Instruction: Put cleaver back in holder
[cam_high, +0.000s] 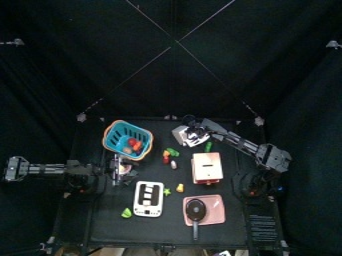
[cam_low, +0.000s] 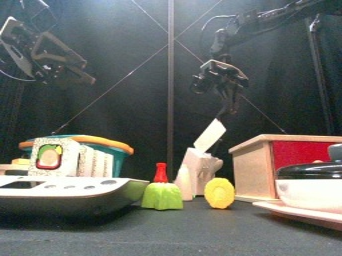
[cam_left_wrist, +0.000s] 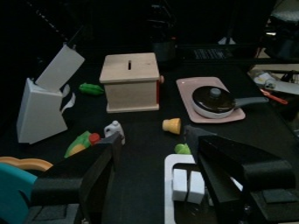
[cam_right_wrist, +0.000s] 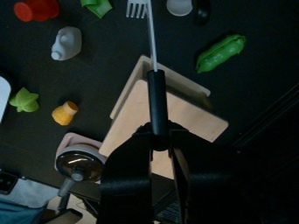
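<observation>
Cleaver (cam_right_wrist: 155, 83) in right claw (cam_right_wrist: 156, 133), apparently above holder (cam_low: 199, 170)

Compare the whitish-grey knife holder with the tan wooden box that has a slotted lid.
The holder is narrow and whitish; the box is broader, tan with a plain wooden lid. A white-bladed cleaver rises slantwise at the holder's top; nothing sticks out of the box's slot. Both stand on the black table.

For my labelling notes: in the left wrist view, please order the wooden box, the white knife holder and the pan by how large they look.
1. White knife holder and wooden box: they look about alike, and the holder may be nearer.
2. Pan, smallest.
</observation>
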